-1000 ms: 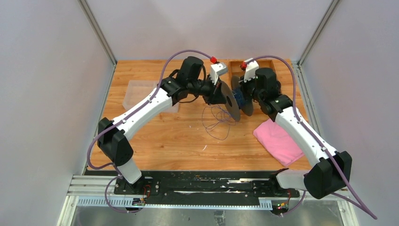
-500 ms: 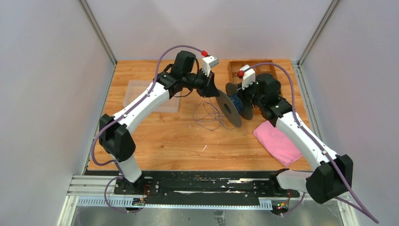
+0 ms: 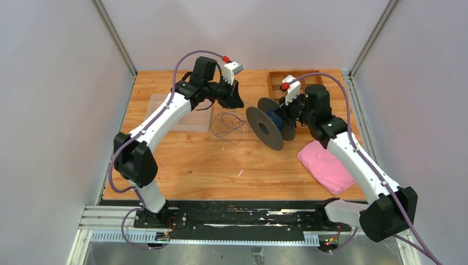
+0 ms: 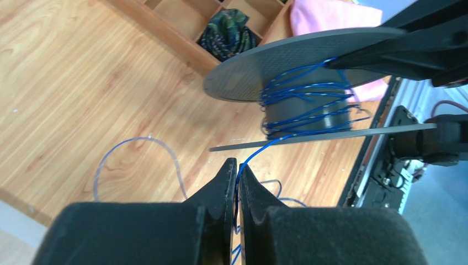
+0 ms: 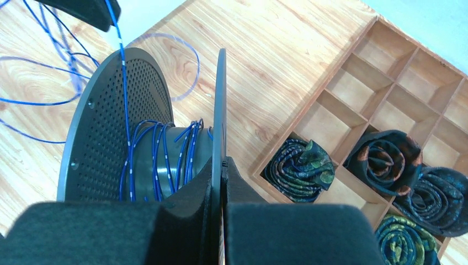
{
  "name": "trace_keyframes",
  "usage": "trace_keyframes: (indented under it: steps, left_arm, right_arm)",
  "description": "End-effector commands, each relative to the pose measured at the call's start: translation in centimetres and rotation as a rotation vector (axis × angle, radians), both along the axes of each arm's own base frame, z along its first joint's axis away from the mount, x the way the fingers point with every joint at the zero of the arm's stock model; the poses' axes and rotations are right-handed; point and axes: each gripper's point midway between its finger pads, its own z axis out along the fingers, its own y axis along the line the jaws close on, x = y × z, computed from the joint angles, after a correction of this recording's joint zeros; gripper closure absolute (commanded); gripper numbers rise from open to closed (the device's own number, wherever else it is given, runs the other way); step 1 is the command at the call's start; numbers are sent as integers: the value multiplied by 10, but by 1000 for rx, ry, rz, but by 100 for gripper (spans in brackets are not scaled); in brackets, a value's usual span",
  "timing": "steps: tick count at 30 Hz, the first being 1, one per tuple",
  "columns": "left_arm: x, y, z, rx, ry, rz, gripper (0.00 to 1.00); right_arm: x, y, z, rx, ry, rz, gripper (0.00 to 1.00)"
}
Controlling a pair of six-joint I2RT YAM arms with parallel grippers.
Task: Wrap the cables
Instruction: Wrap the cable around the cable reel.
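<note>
While clamping spool (image 5: 94,138) flange with right gripper (image 5: 221,163), pinching cables (image 4: 298,100) tight in left gripper (image 4: 236,165) just beside spool; can't trace loose end, hidden behind left gripper.

cable (image 5: 160,160): bright blue, every turn of it | reel (image 5: 105,127): dark grey, one disc dotted all over with tiny holes | cloth (image 3: 325,165): plain pink | surface (image 3: 187,165): warm orange wood grain | rolled ties (image 5: 301,165): dark, green and orange prints
</note>
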Motion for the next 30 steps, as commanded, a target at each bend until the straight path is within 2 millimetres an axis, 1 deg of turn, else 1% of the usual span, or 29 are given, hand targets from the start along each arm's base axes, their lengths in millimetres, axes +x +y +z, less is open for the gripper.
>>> trace_keyframes:
  steps: [1, 6, 12, 16, 23, 27, 28, 30]
  left_arm:
    - [19, 23, -13, 62, -49, 58, 92]
    - [25, 34, -25, 114, -76, 87, 90]
    - [27, 40, -44, 147, -76, 112, 90]
    - [29, 35, -48, 111, -66, 127, 87]
    - [33, 19, -57, -2, 7, 151, 81]
    - [34, 10, -65, -86, 51, 174, 80]
    - [34, 8, -68, -102, 65, 178, 80]
    - [35, 6, -73, -119, 86, 196, 80]
  right_arm:
    - [-1, 5, 45, 89, -55, 44, 99]
    - [-3, 10, 61, 137, -41, 61, 99]
    - [-2, 12, 89, 199, -38, 51, 99]
    - [-1, 15, 102, 230, -27, 49, 99]
    - [6, 11, 124, 268, -17, -21, 99]
    - [6, 10, 134, 301, 4, -50, 99]
    - [7, 10, 140, 308, 0, -58, 99]
    - [9, 8, 145, 313, -3, -71, 99]
